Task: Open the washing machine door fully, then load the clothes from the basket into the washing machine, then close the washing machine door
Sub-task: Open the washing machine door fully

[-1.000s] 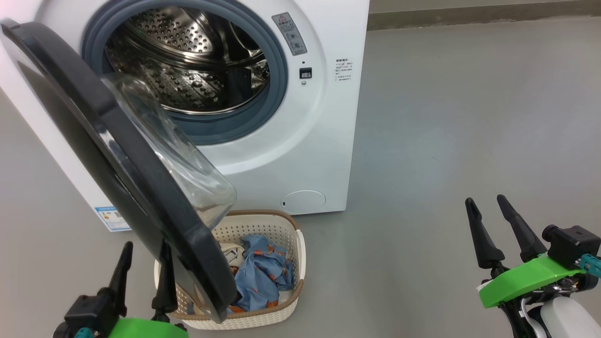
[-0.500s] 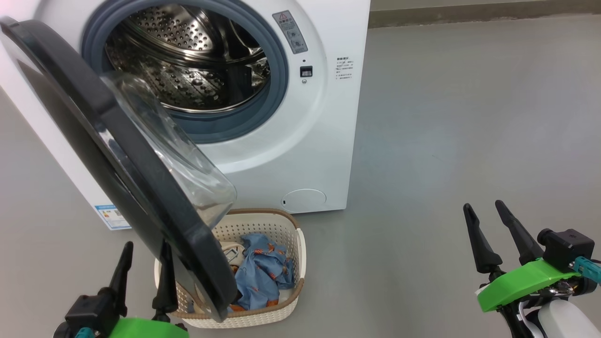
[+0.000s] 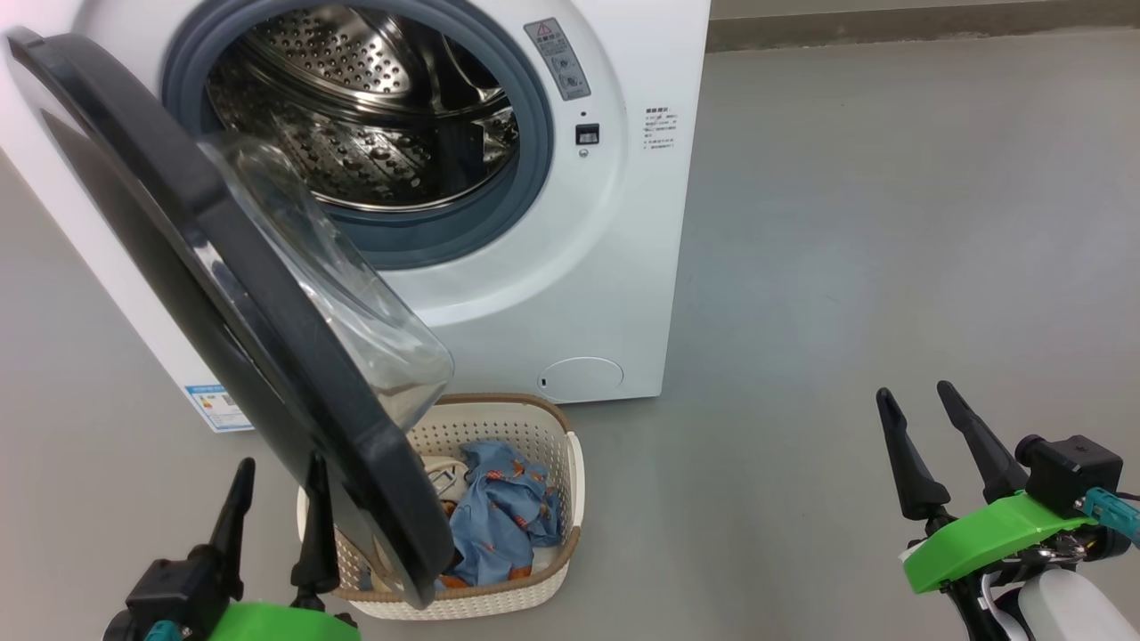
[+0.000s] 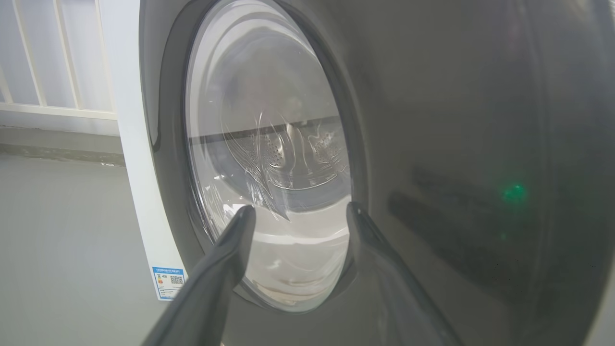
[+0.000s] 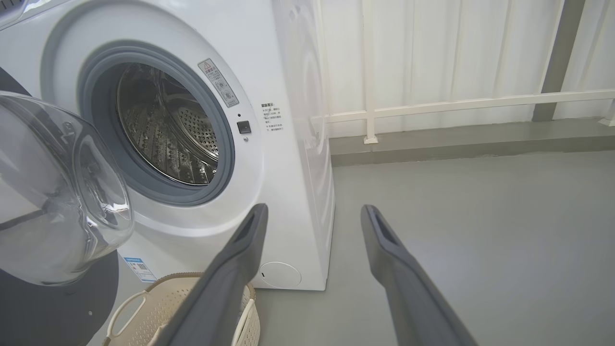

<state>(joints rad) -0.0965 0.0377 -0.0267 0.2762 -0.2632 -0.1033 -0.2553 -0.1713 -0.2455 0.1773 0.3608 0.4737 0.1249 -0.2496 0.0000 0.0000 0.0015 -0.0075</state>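
Left fingers and right fingers, two each, spread empty; one basket, one door open.

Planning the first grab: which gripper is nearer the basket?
Left. The left gripper is close by the basket's left side, by the open door's lower edge; the right gripper is well off to the basket's right.

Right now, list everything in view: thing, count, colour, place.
washing machine: one, white, standing on the floor at left
washing machine door: one, black rim and clear glass, swung open over the basket
basket: one, cream with brown rim, on the floor before the machine
clothes: one bundle, blue with orange prints plus cream, in the basket
floor: grey
railing: one, white, behind the machine
left gripper: dark fingers, open, beside the door
right gripper: dark fingers, open, over the floor
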